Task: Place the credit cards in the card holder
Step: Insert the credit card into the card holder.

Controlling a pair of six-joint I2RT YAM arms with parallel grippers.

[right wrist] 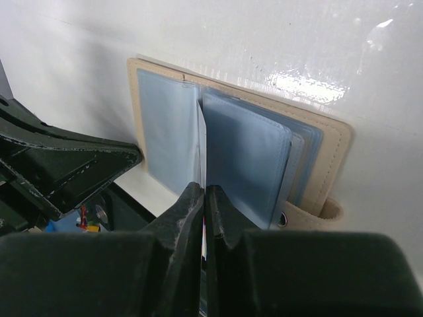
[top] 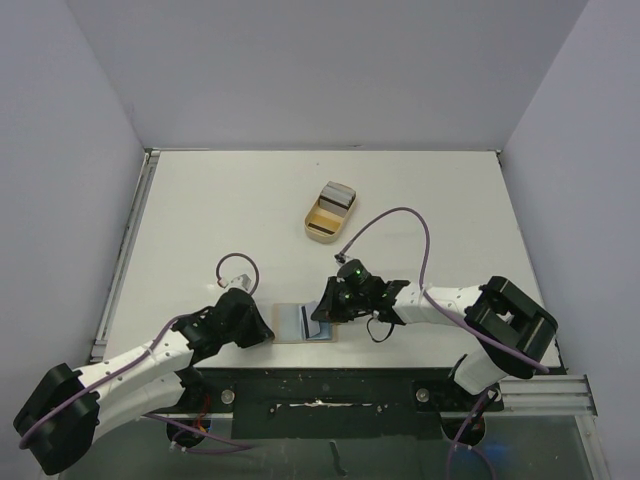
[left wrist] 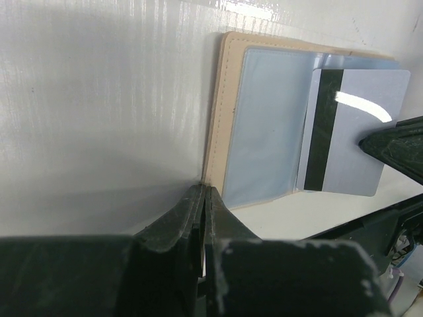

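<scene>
The left gripper is clenched on the near corner of the open tan leather-like card holder (seemingly to steady it). A grey-white plastic credit card with a dark stripe is pinched by the right gripper among the clear sleeves, judged not fully seated. More cards are left in the tan rounded tray, at one o'clock from the holder.

Both arms low, angled inward; left tool clamped tight; right tool apparently pinched likewise.
</scene>
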